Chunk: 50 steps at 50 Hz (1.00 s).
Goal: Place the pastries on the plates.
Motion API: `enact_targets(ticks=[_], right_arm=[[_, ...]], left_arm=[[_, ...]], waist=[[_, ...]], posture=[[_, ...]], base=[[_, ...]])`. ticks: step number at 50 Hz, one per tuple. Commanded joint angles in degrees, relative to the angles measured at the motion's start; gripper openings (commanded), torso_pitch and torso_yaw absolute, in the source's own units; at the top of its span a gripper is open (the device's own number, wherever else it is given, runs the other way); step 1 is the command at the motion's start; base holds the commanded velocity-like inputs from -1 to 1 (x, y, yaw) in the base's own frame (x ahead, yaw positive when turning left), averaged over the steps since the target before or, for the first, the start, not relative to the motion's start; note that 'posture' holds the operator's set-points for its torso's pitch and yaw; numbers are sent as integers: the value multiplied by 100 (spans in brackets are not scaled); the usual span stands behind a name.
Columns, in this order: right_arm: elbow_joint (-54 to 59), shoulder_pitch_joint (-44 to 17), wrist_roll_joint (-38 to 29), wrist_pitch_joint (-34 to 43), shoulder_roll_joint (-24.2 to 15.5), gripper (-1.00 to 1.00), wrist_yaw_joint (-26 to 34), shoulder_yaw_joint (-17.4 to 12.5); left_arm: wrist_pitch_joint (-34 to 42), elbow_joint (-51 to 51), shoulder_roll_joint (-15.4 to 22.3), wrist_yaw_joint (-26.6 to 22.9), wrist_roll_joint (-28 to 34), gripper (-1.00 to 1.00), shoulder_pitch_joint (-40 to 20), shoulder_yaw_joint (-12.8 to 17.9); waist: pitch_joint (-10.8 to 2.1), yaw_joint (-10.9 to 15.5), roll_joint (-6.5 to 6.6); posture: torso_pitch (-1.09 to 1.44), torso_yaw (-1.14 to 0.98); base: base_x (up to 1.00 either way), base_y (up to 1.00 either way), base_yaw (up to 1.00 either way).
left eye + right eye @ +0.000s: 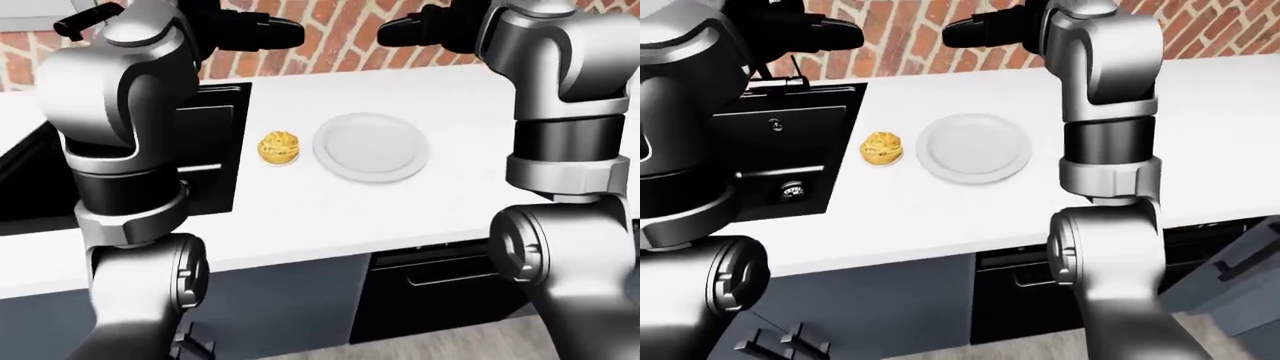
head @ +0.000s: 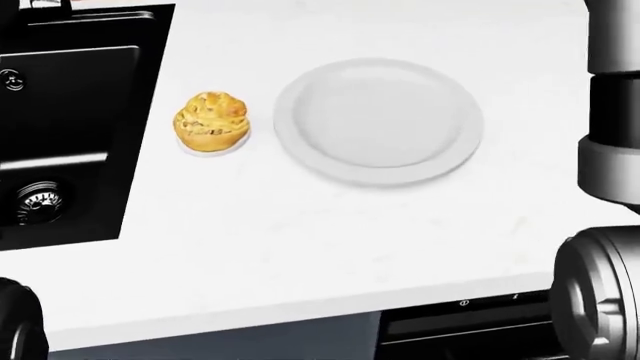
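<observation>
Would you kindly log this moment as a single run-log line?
golden puff pastry: on white counter, beside plate | round white plate: bare | left hand: raised, holding nothing | right hand: raised, holding nothing

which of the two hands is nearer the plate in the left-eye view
The right hand: it hangs closer above the white plate. The left hand sits nearer the pastry.
</observation>
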Motion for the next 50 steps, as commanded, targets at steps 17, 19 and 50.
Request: enact_targets(ticks=[17,19,50], right_arm=[[-231,-269,33,-226,-1,100,6,-56],[-208,-276,32,-216,-7,100,6,-47],[-247,-299,-7,-161,-6,100,49,-29]], left_arm=[[-105,-201,119,46,106,100,-293,115],[-126,-186,123,33,112,100,-297,118],[-221,-208,80,-11,167,100,-197,99]], waist=[[-50,-100,219],[-219,-53,244],[97,-79,129]], posture=[[0,0],[0,0],[0,0]], base=[[0,-5,0],[0,-18,0],[0,-14,0]])
